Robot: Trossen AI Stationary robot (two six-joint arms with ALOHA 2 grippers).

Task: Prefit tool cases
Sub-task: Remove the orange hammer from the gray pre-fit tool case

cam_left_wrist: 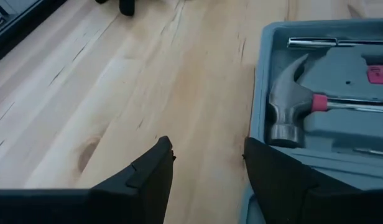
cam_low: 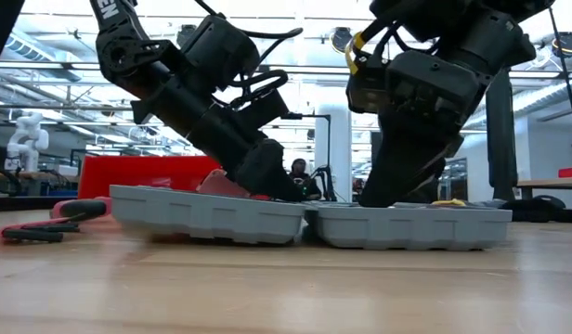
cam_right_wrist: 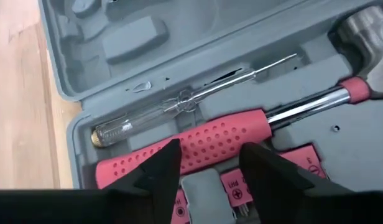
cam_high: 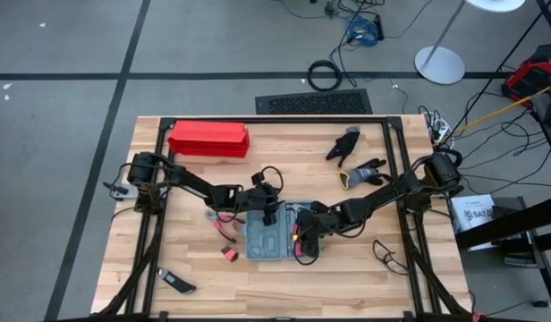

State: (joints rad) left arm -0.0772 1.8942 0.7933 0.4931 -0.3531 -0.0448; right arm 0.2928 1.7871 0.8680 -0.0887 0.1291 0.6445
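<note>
While both arms crowd the middle of the wooden table [cam_high: 347, 277], the flat blue-grey plastic clamshell case [cam_high: 277, 231] lies open there, its two halves side by side and both grippers low over it. The right gripper [cam_right_wrist: 207, 165] hangs just above the hammer's pink dotted rubber handle [cam_right_wrist: 204, 146], which sits in its grey moulded recess; its dark fingers [cam_right_wrist: 160, 171] stand apart and hold nothing. The handle lies directly ahead of and under those fingers, its long axis running crosswise to the gap between them, with the chrome shaft leading off to the steel hammer head [cam_left_wrist: 290, 106]. Just beyond the handle from the fingertips lies a clear-handled slim screwdriver [cam_right_wrist: 179, 106], parallel to it.

The left gripper [cam_left_wrist: 207, 158] is at the case's outer edge, fingers wide and empty, one over bare wood and the other over the rim beside the hammer head. Judging by this, the right arm is the nearer to the tools in that tray, and any next pick or press there falls to it. A long bright red box [cam_high: 208, 139] sits well apart at the far edge.
</note>
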